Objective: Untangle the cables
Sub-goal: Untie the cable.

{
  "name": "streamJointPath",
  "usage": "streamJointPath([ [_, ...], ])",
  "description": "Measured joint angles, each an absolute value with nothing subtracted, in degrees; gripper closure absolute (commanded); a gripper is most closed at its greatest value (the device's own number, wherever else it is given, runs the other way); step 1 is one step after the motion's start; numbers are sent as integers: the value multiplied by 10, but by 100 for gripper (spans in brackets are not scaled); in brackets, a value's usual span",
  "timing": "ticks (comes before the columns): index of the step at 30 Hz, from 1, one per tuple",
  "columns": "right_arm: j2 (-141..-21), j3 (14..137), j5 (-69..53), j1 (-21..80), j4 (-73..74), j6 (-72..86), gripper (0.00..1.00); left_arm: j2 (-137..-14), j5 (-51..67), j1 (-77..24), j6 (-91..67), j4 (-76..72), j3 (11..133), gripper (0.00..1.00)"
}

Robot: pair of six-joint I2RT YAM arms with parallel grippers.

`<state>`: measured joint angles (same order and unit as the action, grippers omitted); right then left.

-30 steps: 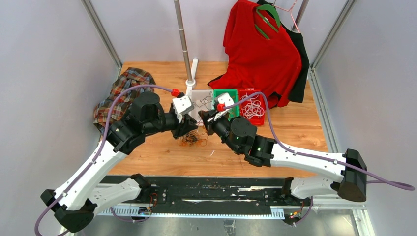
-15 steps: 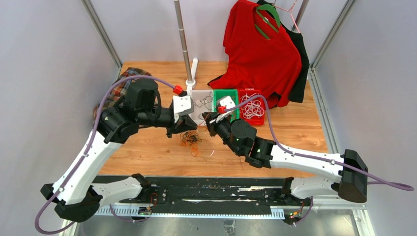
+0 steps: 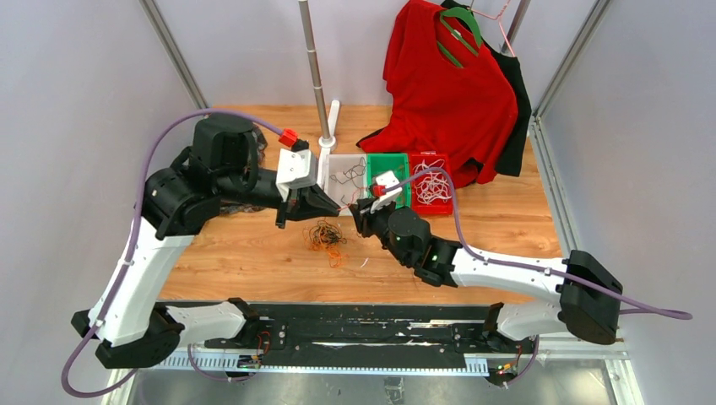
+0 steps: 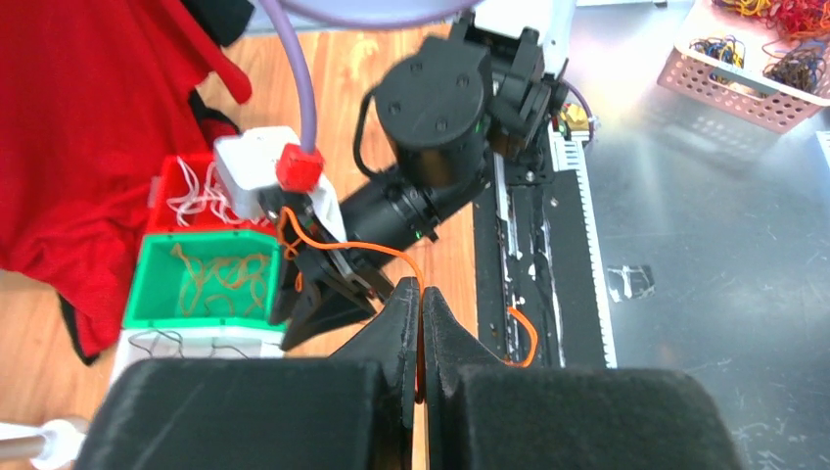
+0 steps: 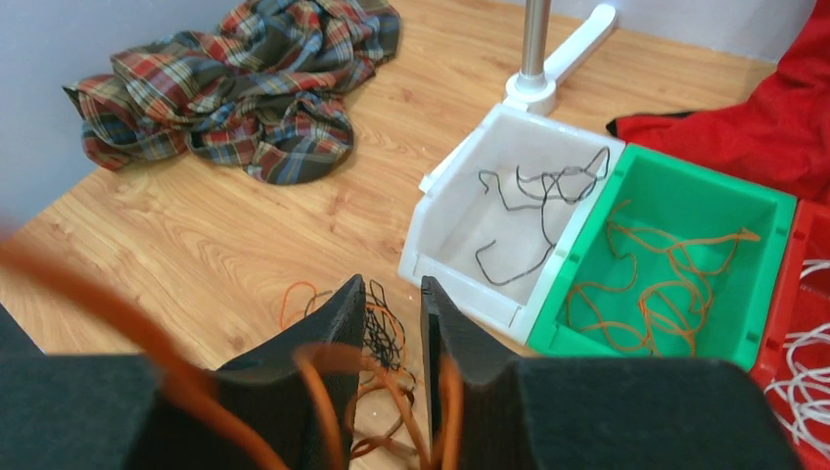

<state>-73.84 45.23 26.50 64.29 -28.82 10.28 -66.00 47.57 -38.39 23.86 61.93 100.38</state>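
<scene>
The left pincer (image 4: 421, 328) has just pressed together on a single orange cable (image 4: 364, 248). It is now lifting that cable up and away from the tangled bunch (image 3: 325, 235), which is lying on the wooden surface (image 3: 245, 261) just in front of the white bin (image 5: 460, 211). The strand is stretching across to the right pincer (image 5: 388, 323), whose fingers are easing apart. A gap is showing between them with nothing in it, and the wire is only draping over them. By my reading, one cable is passing from right to left and coming free of the bunch.

The white bin is holding a black cable (image 5: 543, 186). The green bin (image 5: 705, 181) touching its right side is holding orange-brown cables (image 5: 666, 255). The red bin (image 3: 436, 208) one further along is holding white cables (image 3: 433, 184). A stand pole (image 3: 313, 67) is rising just behind the white bin. A plaid shirt (image 5: 245, 88) is lying well to its left, and a red shirt (image 3: 447, 93) is hanging behind and to its right. Plain grey walls (image 3: 84, 84) are closing in the scene.
</scene>
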Motion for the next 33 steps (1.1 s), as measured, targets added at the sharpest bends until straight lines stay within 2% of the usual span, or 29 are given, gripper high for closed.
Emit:
streamJointPath([
  [10,-750,327,262,636,-346,148,68,-688,470,-384,250,625,1141,100],
  [15,-750,286,262,636,-364,167,54,-692,454,-384,266,625,1177,100],
  [20,-745,247,260,636,-379,173,52,-700,428,-384,271,624,1199,100],
  [22,-726,235,250,636,-375,170,51,-700,409,-384,270,618,1194,100],
  [26,-616,236,211,637,-356,154,50,-683,339,-384,255,576,1136,99],
  [33,-508,347,118,663,-326,110,43,-665,221,-384,206,496,1024,100],
])
